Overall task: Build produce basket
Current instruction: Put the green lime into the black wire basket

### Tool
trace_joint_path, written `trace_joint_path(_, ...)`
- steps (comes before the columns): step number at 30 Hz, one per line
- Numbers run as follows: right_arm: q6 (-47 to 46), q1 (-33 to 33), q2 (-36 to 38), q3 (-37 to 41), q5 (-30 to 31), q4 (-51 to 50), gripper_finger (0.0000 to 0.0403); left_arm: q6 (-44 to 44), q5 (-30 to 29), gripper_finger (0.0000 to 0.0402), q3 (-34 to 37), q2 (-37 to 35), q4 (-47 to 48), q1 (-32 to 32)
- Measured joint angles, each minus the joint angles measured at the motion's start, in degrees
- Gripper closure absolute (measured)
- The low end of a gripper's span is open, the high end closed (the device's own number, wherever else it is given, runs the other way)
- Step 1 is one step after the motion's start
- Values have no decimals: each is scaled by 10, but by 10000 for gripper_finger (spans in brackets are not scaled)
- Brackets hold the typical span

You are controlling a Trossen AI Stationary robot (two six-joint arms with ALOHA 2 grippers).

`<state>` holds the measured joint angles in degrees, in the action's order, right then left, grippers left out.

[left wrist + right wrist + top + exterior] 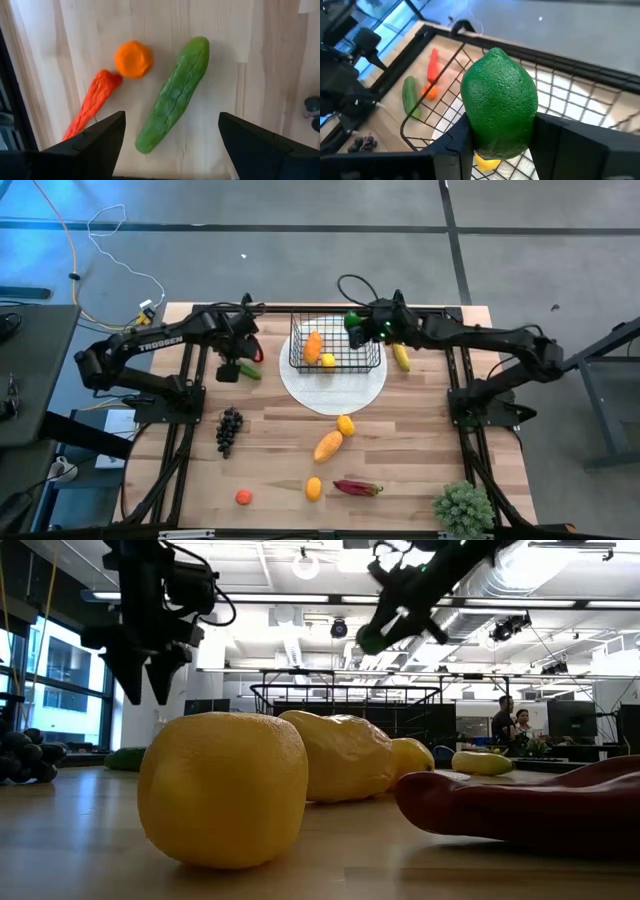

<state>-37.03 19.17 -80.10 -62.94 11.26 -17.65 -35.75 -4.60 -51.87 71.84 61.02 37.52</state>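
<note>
The right gripper holds a green lime between its closed fingers above the black wire basket, which stands on a white plate on the light wooden table. The left gripper hangs wide open and empty over a green cucumber and a red pepper. Grapes, mangoes and another red pepper lie loose on the table; ceiling lights and people fill the room beyond.

So the count right now: one basket, one white plate, one green lime, one cucumber, one banana, one grape bunch, two red peppers, one tomato, one potted plant.
</note>
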Motion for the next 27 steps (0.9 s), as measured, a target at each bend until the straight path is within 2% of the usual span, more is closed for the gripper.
trace_joint_path(5, -13, 24, -59, 0, -69, 28, 284, 6, -1, 92, 1, 23, -6, -13)
trace_joint_path(10, -30, 34, -101, 0, -114, 35, 284, 24, -5, 92, 1, 59, -5, -26)
trace_joint_path(19, -30, 52, -131, 0, -155, 42, 280, 51, -46, 92, 1, 128, -5, -49)
trace_joint_path(22, -30, 60, -135, 0, -173, 49, 267, 51, -75, 92, 1, 148, -5, -53)
trace_joint_path(27, -30, 64, -135, 0, -190, 47, 241, 63, -86, 92, 1, 185, -5, -53)
